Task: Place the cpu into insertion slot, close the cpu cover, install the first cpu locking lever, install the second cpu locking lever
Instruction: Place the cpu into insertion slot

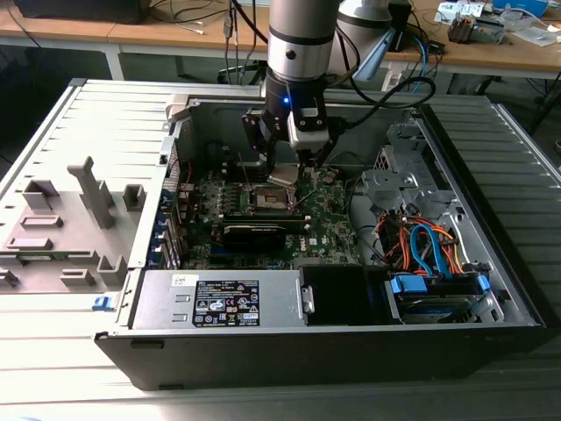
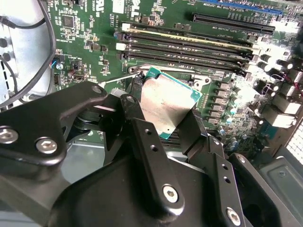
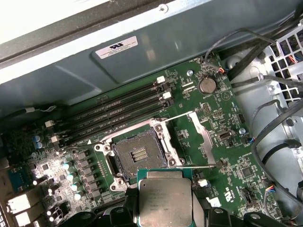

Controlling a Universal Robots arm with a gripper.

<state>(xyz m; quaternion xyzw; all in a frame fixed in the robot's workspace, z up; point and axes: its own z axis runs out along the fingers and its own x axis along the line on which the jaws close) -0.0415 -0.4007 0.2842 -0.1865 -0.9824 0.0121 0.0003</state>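
Centre of the exterior view: I had the gripper [image 1: 287, 168] clamped on the cpu [image 1: 282, 175], poised just above-right of the uncovered insertion slot [image 1: 263, 200], not yet seated.

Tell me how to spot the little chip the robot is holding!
Look inside the open computer case, at the green board lying in it. Near the board's square socket with the dark middle, the black tool pinches a small flat square. That is the chip: its top is plain silvery grey with a thin green edge, unlike the busy board around it.
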